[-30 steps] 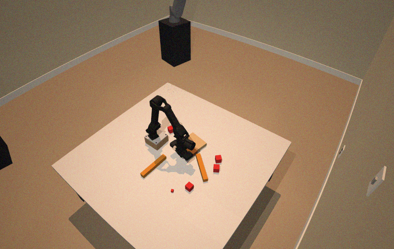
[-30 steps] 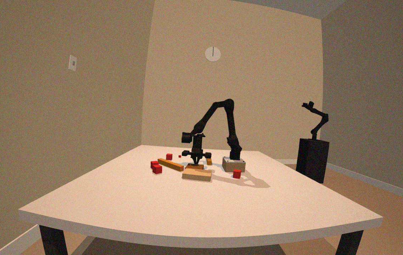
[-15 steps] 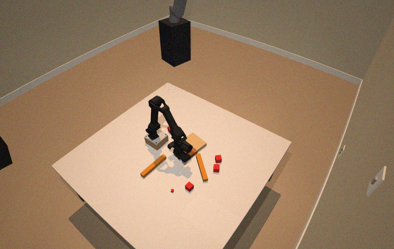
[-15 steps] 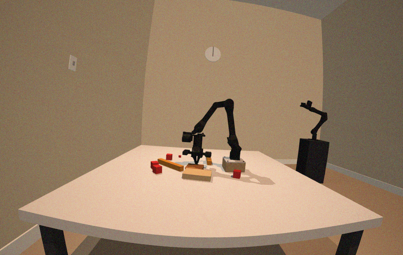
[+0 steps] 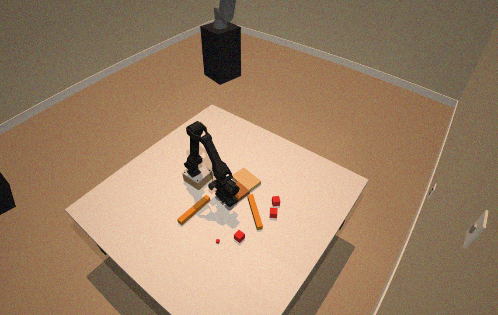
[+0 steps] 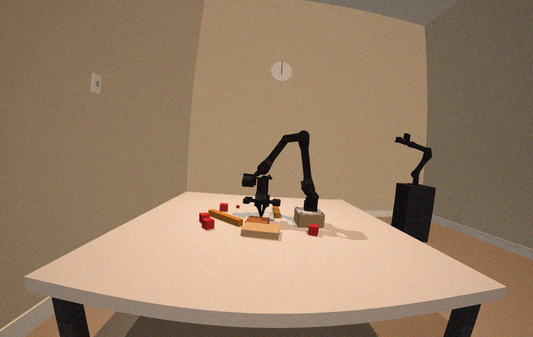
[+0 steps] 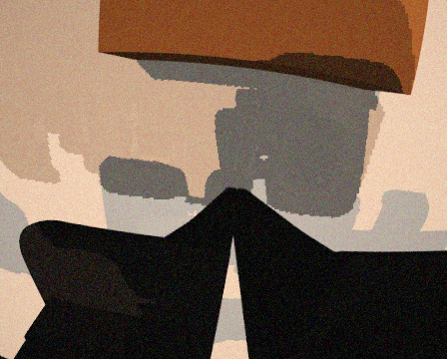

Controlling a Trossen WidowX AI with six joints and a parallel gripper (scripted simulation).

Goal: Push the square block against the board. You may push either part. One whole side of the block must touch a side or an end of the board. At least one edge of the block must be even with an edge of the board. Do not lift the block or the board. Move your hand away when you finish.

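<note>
The brown square block [image 5: 244,191] [image 6: 257,220] [image 7: 253,30] lies flat at the near side of the light tan board [image 5: 247,178] [image 6: 260,230], partly hidden by my hand in the top view. Their left edges look roughly even in the exterior view; whether their sides touch all along, I cannot tell. My gripper [image 6: 261,216] [image 7: 234,197] is shut and empty, pointing down. In the wrist view its tips are apart from the block's near side, with shadowed table between. In the top view the fingertips are hidden.
One orange bar [image 5: 193,210] [image 6: 276,212] lies left of my hand in the top view. Another orange bar [image 5: 255,211] [image 6: 225,216] lies close beside the block's right corner. Several red cubes lie around, including one [image 6: 313,230] beside the arm's base [image 5: 197,179] [image 6: 309,217].
</note>
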